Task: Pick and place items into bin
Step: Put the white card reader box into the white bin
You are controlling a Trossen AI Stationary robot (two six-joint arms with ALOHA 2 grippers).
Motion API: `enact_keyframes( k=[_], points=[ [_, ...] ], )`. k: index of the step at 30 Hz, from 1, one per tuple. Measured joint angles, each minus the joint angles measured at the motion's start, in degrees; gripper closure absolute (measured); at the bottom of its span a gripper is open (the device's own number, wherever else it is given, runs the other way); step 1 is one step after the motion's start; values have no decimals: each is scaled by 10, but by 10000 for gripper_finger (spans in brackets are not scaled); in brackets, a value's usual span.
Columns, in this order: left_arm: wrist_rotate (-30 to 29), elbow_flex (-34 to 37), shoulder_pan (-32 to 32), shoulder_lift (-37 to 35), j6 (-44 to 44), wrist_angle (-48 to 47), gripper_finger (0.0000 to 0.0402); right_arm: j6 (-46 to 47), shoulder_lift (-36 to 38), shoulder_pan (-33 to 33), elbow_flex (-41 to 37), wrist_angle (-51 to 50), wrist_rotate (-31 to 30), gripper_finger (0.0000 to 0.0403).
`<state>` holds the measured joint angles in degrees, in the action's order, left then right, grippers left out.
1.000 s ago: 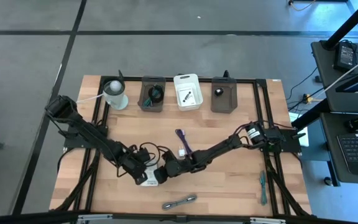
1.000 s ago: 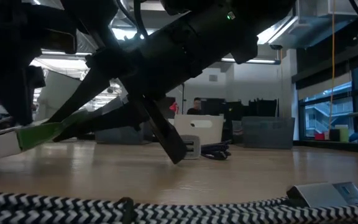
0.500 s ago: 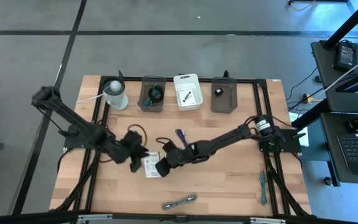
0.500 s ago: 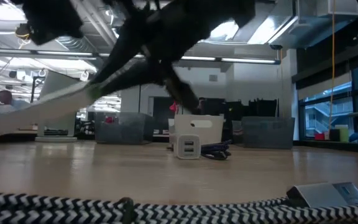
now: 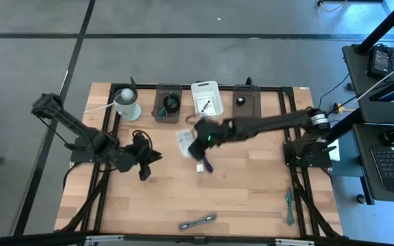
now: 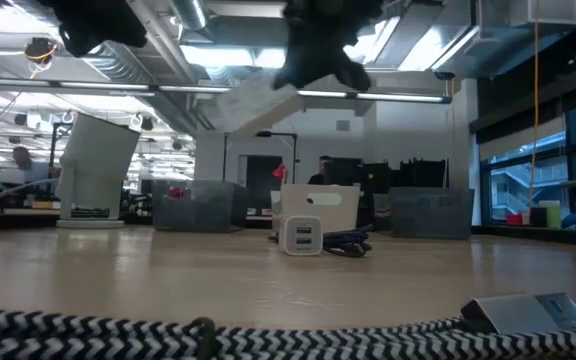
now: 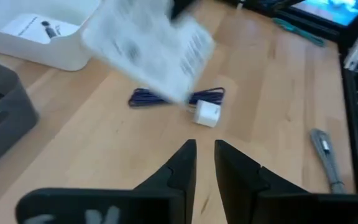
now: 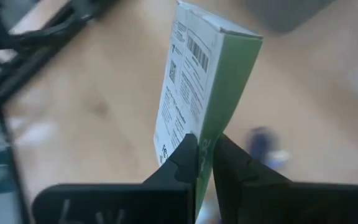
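My right gripper (image 5: 197, 140) is shut on a flat white box with a green side, small print and a barcode (image 5: 185, 143) (image 8: 194, 93). It holds the box in the air over the table's middle, near the white bin (image 5: 206, 100). The low view shows the box high up and tilted (image 6: 253, 104). My left gripper (image 5: 150, 158) (image 7: 205, 155) hangs left of the box with a narrow gap between its fingers and touches nothing. A purple cable (image 7: 148, 98) with a white charger cube (image 5: 200, 166) (image 7: 207, 114) lies on the wood below the box. My right gripper pinches the box between its two fingers at one end (image 8: 205, 144). One finger is on the white printed face, the other on the face opposite. The arm reaches in from the table's right. The box is lifted clear and sticks out past the fingertips toward the left.
Along the far edge stand a pale cup with a ball (image 5: 126, 102), a grey bin (image 5: 167, 102), the white bin and another grey bin (image 5: 247, 104). A grey bundled cable (image 5: 198, 221) lies near the front edge. A teal bundled cable lies at the right front.
My right gripper has taken the box up off the table and carried it from the near middle toward the far edge and the white bin. My left gripper let go of the box and rose. The box is now lifted clear.
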<state>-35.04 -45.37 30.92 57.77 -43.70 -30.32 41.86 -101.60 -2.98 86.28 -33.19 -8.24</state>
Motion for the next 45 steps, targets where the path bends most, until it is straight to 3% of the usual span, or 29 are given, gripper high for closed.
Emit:
enact_keyframes(
  k=[5, 9, 16, 23, 34, 45],
  points=[
    [16, 0, -45, 19, -5, -3, 364, -93, 55, 81, -3, -77, -1, 377],
    [48, 0, -99, 30, 7, -17, 377, -159, 99, 155, -21, -80, 12, 377],
    [50, 0, -170, 32, 45, -12, 390, -236, 121, 303, -49, -24, 130, 377],
    [51, 0, -213, 32, 66, -12, 396, -259, 71, 393, -51, 65, 239, 378],
    [51, 0, -237, 32, 55, -12, 397, -262, -68, 420, -14, 44, 290, 378],
    [50, 0, -237, 32, 43, -12, 399, -286, -109, 420, 5, 19, 289, 346]
  ],
)
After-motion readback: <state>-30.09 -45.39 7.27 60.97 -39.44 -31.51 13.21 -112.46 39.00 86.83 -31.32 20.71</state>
